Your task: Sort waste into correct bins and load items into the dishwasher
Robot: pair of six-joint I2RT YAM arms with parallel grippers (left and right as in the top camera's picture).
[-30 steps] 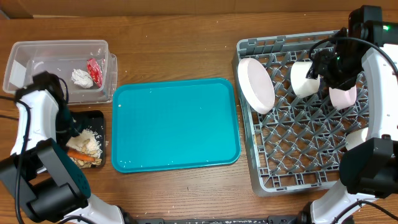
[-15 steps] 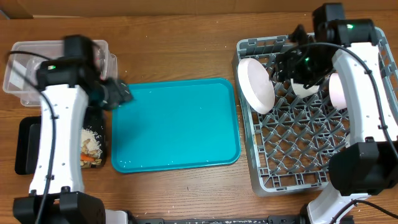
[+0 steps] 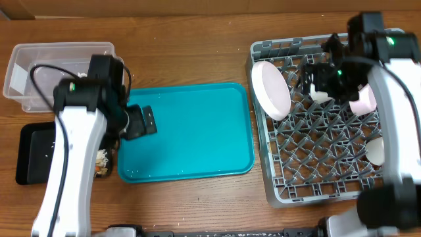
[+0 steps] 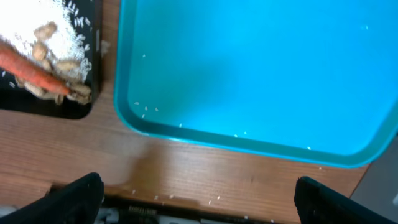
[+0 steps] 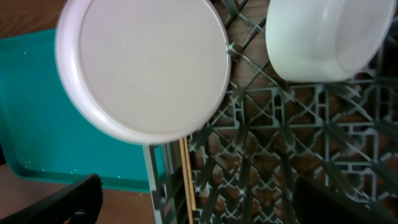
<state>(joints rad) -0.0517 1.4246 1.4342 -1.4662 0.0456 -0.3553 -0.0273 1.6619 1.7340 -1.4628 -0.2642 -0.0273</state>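
Grey rack [image 3: 316,164] carries a white plate [image 3: 271,89] standing on edge against its left wall, face toward the teal tray [image 3: 191,151], with a cup [image 5: 323,37] and a pink bowl [image 3: 364,100] further right, and a chopstick [image 5: 186,171] lying along that wall below the plate. The right gripper [image 5: 199,202] hangs over the rack near the cup, jaws spread wide and empty; the left gripper [image 4: 199,199], also wide and empty, hangs over the teal tray's left side. The carrot [image 4: 31,70] lies slantwise across rice [image 4: 62,37] in the black tray [image 3: 36,158], which the left arm partly hides overhead.
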